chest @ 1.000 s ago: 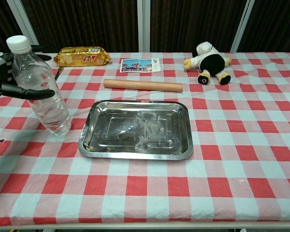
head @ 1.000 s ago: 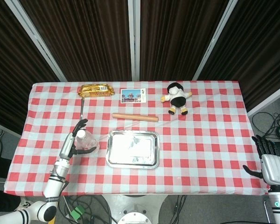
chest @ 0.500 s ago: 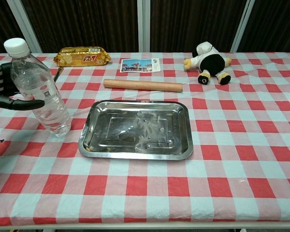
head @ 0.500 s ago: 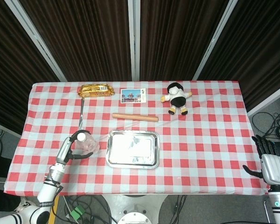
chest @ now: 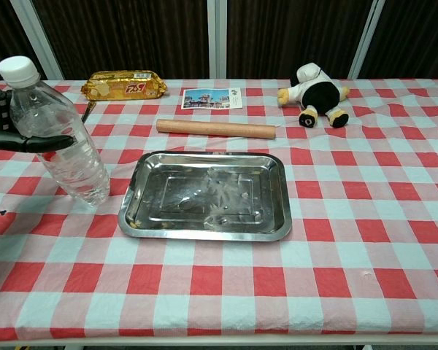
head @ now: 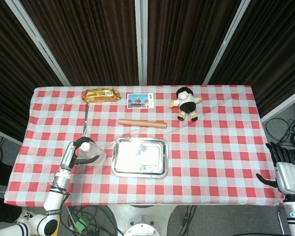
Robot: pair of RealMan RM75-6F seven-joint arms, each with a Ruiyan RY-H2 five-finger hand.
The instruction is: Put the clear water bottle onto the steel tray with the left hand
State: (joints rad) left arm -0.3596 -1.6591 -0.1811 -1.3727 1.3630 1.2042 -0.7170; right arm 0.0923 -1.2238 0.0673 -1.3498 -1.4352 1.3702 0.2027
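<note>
The clear water bottle [chest: 55, 135] with a white cap stands left of the steel tray [chest: 204, 193], leaning to the left, its base on or just above the cloth. My left hand [chest: 7, 124] grips it from the left, thumb across its front. In the head view the left hand [head: 71, 155] wraps the bottle [head: 92, 152] just left of the empty tray [head: 140, 156]. My right hand [head: 284, 172] hangs off the table's right edge with its fingers apart, holding nothing.
A wooden rolling pin [chest: 215, 128] lies just behind the tray. Further back are a gold snack packet [chest: 125, 85], a postcard [chest: 212, 98] and a plush toy [chest: 315, 95]. A thin metal utensil [head: 86, 115] lies behind the bottle.
The left hand has drawn back to the left and the bottle has tipped leftward with it, its cap now further left; the base stays in nearly the same spot. The right hand has not moved.
</note>
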